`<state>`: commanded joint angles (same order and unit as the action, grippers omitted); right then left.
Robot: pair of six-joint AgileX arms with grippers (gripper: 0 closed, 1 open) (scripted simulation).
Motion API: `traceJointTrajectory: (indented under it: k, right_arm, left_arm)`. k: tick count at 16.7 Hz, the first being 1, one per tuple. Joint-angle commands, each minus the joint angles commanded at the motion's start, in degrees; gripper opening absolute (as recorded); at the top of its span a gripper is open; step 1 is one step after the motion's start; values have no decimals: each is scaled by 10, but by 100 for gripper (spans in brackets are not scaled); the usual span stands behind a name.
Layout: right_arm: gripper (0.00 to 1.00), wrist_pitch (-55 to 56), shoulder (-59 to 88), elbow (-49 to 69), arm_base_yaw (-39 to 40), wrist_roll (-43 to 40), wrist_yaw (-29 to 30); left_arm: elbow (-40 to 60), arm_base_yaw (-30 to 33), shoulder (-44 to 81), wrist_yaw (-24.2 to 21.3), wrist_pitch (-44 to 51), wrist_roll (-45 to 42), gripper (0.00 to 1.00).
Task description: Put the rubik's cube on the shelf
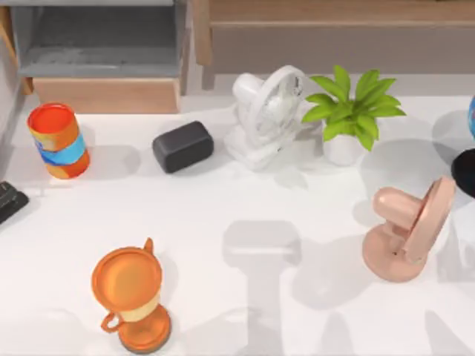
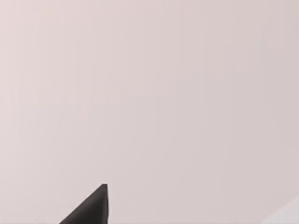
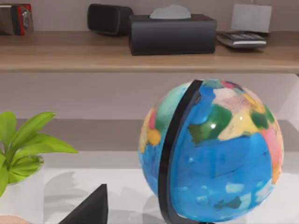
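step: search, no rubik's cube on desk | shelf ahead | both grippers' state: can't tell | next: locate cube

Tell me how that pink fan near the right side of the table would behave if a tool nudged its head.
The pink fan would probably tip rather than slide: its wide head sits high on a narrow neck above a small round base. Its smooth, glossy shell looks slippery to grip.

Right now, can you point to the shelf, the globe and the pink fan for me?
shelf [image 3: 70, 58]: right wrist view, bare wooden top.
globe [image 3: 224, 163]: right wrist view, blue part of the ball.
pink fan [image 1: 429, 221]: top view, round tilted head.
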<state>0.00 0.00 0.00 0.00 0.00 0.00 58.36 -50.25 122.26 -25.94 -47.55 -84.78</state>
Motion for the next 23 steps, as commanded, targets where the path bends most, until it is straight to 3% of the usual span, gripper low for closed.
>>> traceJointTrajectory:
  k: [6, 12, 18, 23]
  right_arm:
    - [100, 0, 0, 0, 0, 0, 0]
    - [100, 0, 0, 0, 0, 0, 0]
    - [100, 0, 0, 0, 0, 0, 0]
    - [100, 0, 0, 0, 0, 0, 0]
  left_arm:
    - [294, 44, 28, 109, 371, 170, 100]
    - [547, 149, 61, 191, 735, 383, 100]
    - [697, 249, 108, 226, 1036, 550, 100]
    - [754, 295, 151, 221, 1192, 626, 100]
